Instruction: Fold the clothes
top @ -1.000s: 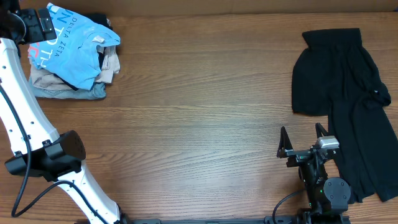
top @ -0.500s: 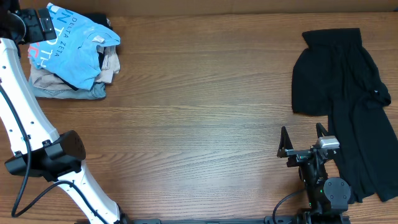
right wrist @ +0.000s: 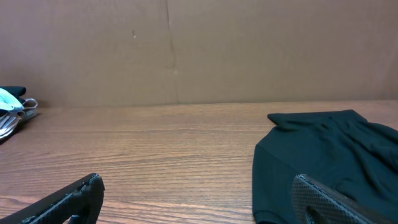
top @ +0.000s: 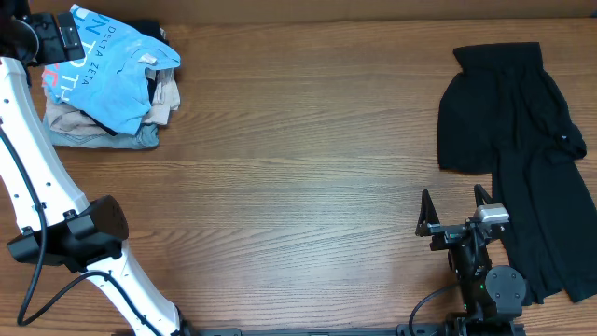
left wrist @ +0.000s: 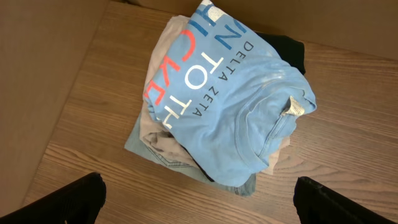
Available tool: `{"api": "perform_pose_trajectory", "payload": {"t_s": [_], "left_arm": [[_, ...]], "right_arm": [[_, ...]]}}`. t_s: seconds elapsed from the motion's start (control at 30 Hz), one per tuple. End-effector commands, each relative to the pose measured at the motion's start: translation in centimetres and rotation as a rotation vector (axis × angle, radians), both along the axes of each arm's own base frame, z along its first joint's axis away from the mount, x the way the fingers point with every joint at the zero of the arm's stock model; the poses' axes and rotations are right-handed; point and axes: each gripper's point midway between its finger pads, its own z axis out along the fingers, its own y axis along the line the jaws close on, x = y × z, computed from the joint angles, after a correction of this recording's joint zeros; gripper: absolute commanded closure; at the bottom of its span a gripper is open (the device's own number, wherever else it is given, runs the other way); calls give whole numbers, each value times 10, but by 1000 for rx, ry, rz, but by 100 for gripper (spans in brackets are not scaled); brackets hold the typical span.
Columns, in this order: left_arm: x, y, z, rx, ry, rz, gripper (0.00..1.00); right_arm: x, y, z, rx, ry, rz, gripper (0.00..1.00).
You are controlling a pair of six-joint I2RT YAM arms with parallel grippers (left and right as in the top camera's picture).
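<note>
The light blue T-shirt (top: 112, 67) with white text and coral-and-white letters lies crumpled on top of a pile at the far left. It lies in the middle of the left wrist view (left wrist: 230, 93). My left gripper (left wrist: 199, 205) is open and empty, held above the pile; in the overhead view it is at the pile's left edge (top: 56, 37). The loose black garment (top: 522, 140) is spread out at the right. My right gripper (top: 454, 207) is open and empty, low at the front, its right finger next to the garment's edge (right wrist: 329, 155).
Under the T-shirt are folded pieces: beige (top: 166, 93), pale denim (top: 93, 138) and black (top: 142, 28). A cardboard wall (right wrist: 186, 50) stands along the table's far side. The wooden table (top: 298, 168) is bare between the pile and the black garment.
</note>
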Motion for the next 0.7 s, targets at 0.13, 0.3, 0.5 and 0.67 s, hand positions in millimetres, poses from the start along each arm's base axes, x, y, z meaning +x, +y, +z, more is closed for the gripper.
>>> {"api": "perform_pose_trajectory", "payload": {"t_s": [0.13, 0.3, 0.5, 0.67], "left_arm": [[2, -3, -2, -14, -1, -5, 0], [0, -13, 8, -7, -19, -24, 0], [-18, -54, 16, -15, 5, -94, 0], [-42, -102, 7, -33, 68, -186, 0]], "right_arm": [[0, -2, -1, -4, -6, -10, 0], [0, -2, -1, -4, -6, -10, 0], [0, -2, -1, -4, -6, -10, 0], [0, -2, -1, -4, -6, -10, 0]]}}
